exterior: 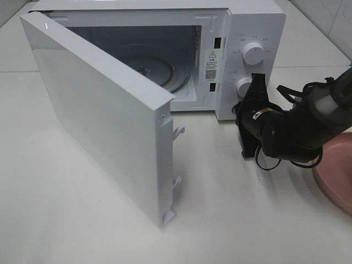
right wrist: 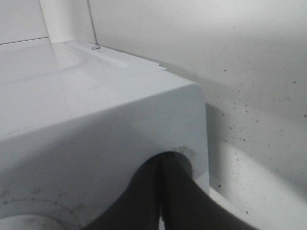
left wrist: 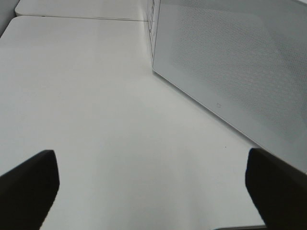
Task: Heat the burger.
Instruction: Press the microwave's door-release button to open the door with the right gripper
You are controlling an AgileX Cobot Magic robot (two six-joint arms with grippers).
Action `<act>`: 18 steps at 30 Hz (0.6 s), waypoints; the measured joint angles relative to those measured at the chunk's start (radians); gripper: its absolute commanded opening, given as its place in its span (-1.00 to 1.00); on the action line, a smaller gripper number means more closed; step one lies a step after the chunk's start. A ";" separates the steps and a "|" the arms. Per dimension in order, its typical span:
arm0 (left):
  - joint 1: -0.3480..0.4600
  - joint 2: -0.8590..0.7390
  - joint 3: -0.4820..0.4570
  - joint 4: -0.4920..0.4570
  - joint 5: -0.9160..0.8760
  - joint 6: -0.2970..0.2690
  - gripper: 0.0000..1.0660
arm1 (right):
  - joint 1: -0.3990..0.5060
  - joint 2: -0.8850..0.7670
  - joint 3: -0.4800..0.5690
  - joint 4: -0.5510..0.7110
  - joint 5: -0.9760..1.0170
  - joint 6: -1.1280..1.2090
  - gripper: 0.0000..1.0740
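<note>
The white microwave (exterior: 242, 22) stands at the back of the surface (exterior: 66, 220) with its door (exterior: 99, 126) swung wide open toward the left, so I can see straight in to the glass turntable (exterior: 148, 66). As for the burger, I cannot tell where it is from any of these angles. The right tool (exterior: 256, 81) is clenched, its two black fingers (right wrist: 144, 201) pressed flat together with nothing between them. It is raised against the control panel just beside the lower knob (exterior: 243, 87) and below the upper knob (exterior: 253, 52); whether it actually touches the knob I can't make out. The arm behind it crosses over a pink plate (exterior: 335, 176) at the right edge. The left tool (left wrist: 153, 179) is released, fingers (left wrist: 29, 187) spread far apart over bare surface, near the outer face of the open door.
</note>
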 measured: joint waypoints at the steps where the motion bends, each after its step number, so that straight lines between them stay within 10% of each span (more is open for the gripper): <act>1: 0.000 0.000 0.000 0.000 0.000 0.000 0.83 | 0.000 0.000 0.000 0.000 0.000 0.000 -1.00; 18: 0.000 0.000 0.000 0.000 0.000 0.000 0.83 | -0.025 -0.081 0.101 -0.162 -0.009 0.003 -1.00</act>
